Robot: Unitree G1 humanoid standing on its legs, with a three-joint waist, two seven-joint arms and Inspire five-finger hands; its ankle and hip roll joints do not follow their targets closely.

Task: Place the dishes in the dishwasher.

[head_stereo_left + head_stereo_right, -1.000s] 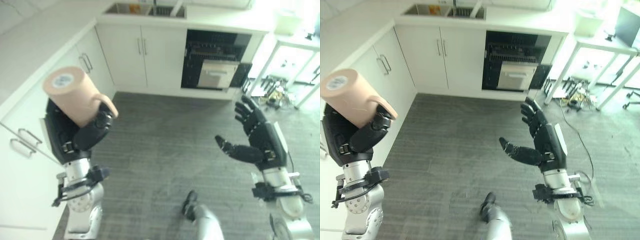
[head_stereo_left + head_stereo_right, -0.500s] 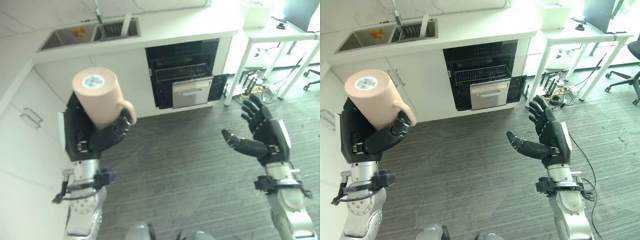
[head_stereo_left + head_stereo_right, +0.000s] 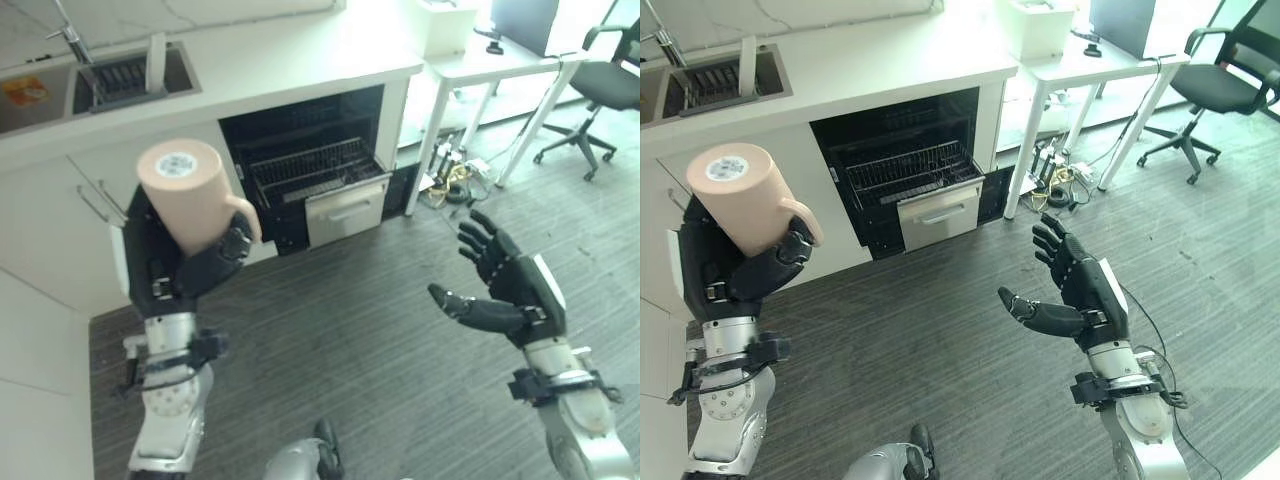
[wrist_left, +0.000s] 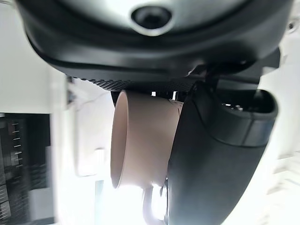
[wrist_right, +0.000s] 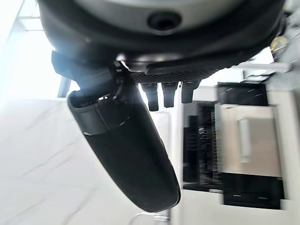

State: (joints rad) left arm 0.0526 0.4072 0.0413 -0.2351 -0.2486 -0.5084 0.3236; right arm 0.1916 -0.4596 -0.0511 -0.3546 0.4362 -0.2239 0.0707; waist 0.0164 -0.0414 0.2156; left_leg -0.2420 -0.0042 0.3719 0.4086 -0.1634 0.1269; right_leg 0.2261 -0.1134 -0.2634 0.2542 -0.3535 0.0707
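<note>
With the camera swung round since a second ago, the open dishwasher (image 3: 315, 175) now sits upper centre, the left hand (image 3: 185, 270) keeps its fingers curled round the mug (image 3: 185, 195) at left, and the right hand (image 3: 510, 290) stays spread, so approach remains.

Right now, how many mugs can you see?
1: a beige mug, held up in the left hand, whose fingers curl round it. The open dishwasher may hide more in its racks.

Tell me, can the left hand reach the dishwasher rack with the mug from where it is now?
Probably not yet. The left hand holds the mug up high, apart from the pulled-out rack. Bare floor lies between, nothing blocking.
</note>
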